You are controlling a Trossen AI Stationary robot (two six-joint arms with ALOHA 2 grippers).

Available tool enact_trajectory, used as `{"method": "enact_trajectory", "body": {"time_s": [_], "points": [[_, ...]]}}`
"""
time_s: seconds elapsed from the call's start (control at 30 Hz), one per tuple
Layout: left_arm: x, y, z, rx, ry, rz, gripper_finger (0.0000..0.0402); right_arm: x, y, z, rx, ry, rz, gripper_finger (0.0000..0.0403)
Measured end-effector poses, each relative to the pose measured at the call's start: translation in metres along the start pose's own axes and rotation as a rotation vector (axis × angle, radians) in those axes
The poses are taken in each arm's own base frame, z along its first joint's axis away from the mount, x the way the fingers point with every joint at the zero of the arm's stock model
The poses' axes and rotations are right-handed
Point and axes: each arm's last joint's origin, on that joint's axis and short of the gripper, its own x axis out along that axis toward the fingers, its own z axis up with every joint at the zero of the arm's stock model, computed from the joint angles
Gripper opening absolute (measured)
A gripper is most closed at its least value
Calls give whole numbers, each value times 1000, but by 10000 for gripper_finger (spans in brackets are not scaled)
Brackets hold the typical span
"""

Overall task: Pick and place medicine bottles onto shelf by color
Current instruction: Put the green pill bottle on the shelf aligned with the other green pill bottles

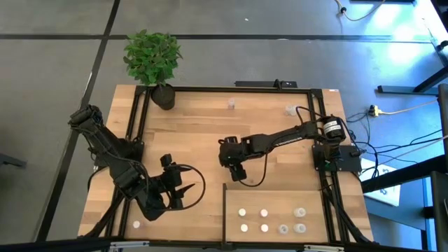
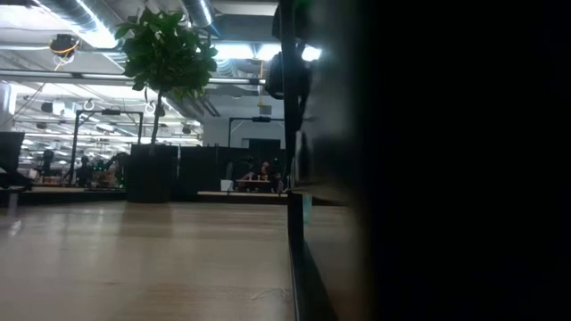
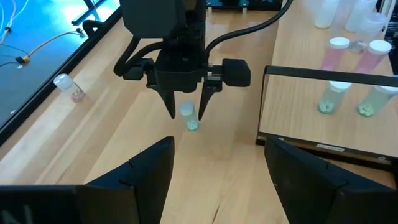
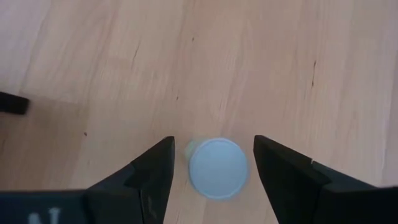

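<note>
In the left wrist view alone, the right gripper [image 3: 186, 112] hangs with fingers spread astride a green-bottomed bottle [image 3: 189, 117], left gripper [image 3: 217, 180] spread.

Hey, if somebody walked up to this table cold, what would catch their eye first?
Probably the right gripper near the table's middle, pointing straight down with its open fingers either side of a white-capped bottle standing on the wood. Next, the shelf at the near right edge with bottles lined up in rows, and the leafy potted plant at the far left corner.
</note>
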Motion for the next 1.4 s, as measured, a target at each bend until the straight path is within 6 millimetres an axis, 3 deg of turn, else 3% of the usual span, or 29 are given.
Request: {"method": "enact_trajectory", "body": {"time_s": [0.53,0.93,1.27,1.4], "points": [[0,-1,-1,-3,38,-36,245,0,0,0,82,-1,1,118],[-1,-1,-2,12,42,-36,245,-13,10,11,122,48,16,121],[-2,-1,-3,30,48,-31,243,-47,19,35,139,106,27,121],[-2,0,-3,56,49,-30,245,-64,20,40,122,168,-49,122]]}}
